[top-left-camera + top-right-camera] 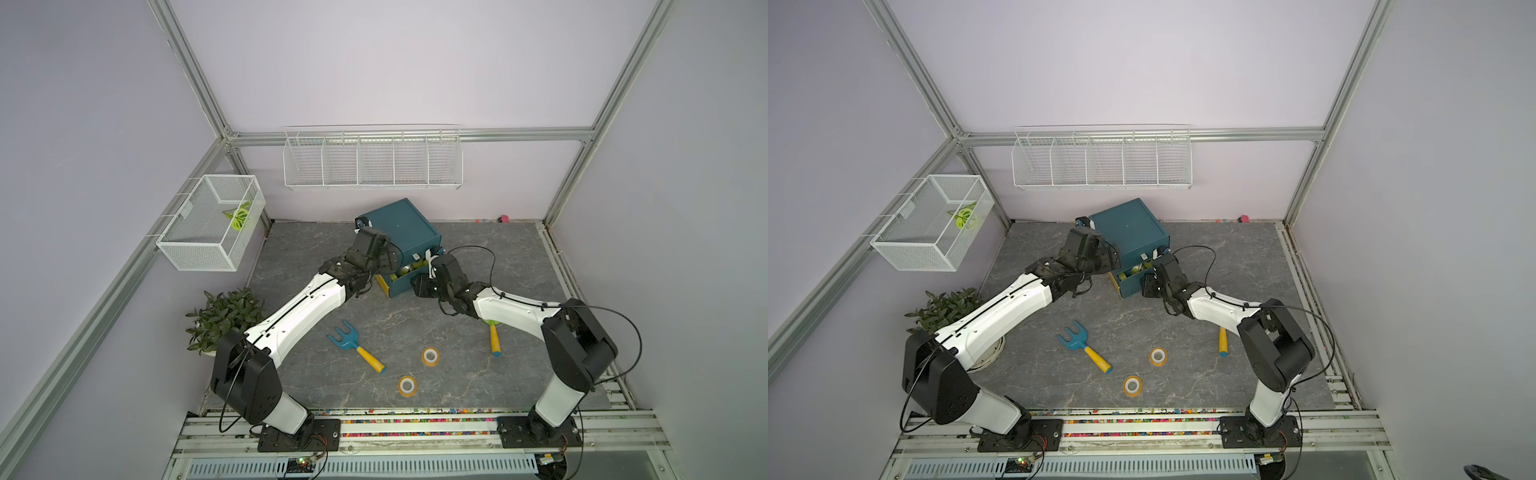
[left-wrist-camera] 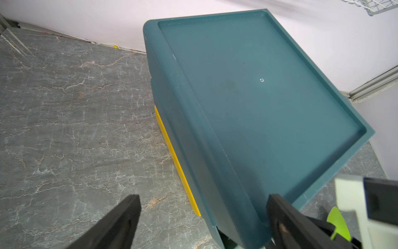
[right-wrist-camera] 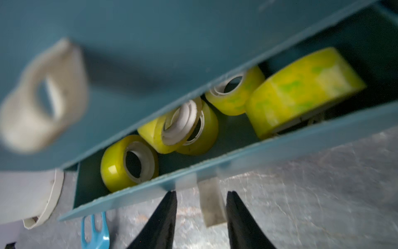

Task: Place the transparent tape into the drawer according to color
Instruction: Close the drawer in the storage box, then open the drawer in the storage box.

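Right wrist: my right gripper (image 3: 201,192) stands parted around the drawer (image 3: 280,146) pull tab (image 3: 210,207), not pinching; yellow-green tape rolls (image 3: 301,90) lie inside the drawer.

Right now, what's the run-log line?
left gripper open at cabinet | right gripper open around pull tab | drawer open, yellow-green rolls inside | two orange rolls on table

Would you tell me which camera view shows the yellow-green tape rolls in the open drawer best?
The right wrist view: the yellow-green tape rolls lie close up in the drawer, white cores plain. Both top views show the rolls as tiny glimpses between the arms. The left wrist view shows only the cabinet top.
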Controlling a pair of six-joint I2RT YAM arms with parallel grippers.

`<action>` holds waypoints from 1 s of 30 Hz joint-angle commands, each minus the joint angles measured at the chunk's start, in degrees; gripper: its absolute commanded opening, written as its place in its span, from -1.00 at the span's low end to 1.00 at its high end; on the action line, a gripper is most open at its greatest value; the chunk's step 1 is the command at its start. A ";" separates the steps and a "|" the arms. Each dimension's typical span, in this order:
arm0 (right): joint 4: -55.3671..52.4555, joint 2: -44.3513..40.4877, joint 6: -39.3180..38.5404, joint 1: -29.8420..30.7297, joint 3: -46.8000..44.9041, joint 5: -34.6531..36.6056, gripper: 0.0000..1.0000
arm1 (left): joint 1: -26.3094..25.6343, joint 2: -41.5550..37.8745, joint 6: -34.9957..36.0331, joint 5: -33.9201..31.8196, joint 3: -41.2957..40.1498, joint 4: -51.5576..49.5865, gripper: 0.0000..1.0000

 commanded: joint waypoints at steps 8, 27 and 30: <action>11.16 4.66 4.56 -0.80 2.92 0.82 -0.18 | 0.08 2.15 0.10 3.36 -2.70 -3.98 0.89; 21.13 2.15 21.77 -0.65 -12.86 -5.69 0.07 | 0.08 0.60 0.12 4.27 -3.52 -3.63 0.92; 24.43 5.15 23.35 -1.12 -12.34 -5.92 0.06 | 0.09 0.08 0.28 4.21 -3.70 -3.64 0.92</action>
